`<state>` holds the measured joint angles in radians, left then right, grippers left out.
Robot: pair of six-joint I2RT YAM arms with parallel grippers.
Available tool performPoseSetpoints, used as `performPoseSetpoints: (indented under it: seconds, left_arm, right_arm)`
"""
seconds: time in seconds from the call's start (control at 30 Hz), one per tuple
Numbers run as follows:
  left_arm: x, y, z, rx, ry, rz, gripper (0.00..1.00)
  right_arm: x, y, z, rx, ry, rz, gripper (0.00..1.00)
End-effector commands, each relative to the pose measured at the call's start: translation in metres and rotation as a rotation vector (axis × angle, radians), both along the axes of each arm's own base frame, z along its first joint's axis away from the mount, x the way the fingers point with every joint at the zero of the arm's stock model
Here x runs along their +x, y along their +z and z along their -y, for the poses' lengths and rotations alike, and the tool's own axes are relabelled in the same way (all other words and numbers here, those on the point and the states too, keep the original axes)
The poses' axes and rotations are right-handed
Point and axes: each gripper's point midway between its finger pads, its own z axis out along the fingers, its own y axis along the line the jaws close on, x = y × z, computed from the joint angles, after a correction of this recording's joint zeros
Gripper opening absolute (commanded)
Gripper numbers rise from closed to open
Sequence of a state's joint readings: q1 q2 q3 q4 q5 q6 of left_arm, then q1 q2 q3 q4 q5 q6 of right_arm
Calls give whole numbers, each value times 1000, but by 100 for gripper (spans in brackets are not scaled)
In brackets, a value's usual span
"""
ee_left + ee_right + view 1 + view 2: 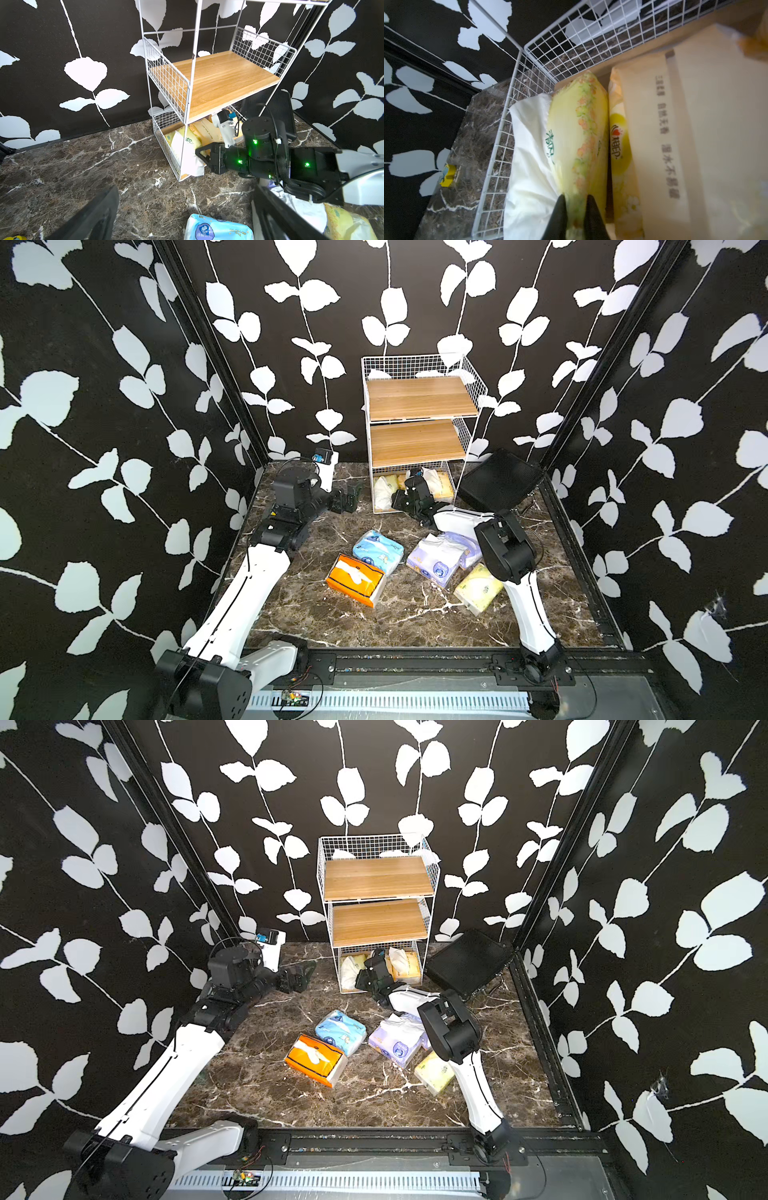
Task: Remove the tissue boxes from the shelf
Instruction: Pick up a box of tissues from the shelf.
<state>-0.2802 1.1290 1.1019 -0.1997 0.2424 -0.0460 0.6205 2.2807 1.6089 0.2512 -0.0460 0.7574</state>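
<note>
Leaf-print walls ring dark marble; right end effector pinches yellow pack, left end effector released.

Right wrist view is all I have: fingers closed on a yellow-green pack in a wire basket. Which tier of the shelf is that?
Observer: The bottom tier of the shelf. The right gripper pinches the yellow-green pack at its near end.
Operator: Anything on the upper tiers?
Observer: No, the two upper boards are bare in both top views.
Operator: Left arm?
Observer: The left gripper is open beside the shelf and holds nothing.
</note>
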Motion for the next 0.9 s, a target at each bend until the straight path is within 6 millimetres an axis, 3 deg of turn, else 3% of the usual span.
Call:
performPoseSetpoints:
  seconds: [0.0,0.47,0.67,0.7,0.73,0.87]
  left_arm:
    - [-6,3,-2,22,1,20,99]
    - [-4,-4,-8,67,28,13,99]
    - [-2,-8,-6,62,21,-2,99]
    - [-1,-7,-5,59,18,-1,99]
    - [-1,-8,-4,58,14,-6,99]
    - [-1,-9,-6,71,19,-3,99]
  right_arm:
    - [-3,22,-1,13,30,42,2]
    - [-51,22,-5,-1,238,3,0]
    - [-83,20,10,-52,298,-20,0]
    - [-86,27,10,-54,312,-11,0]
    - [-97,14,17,-77,323,-42,0]
    - [-118,10,29,-124,357,-57,0]
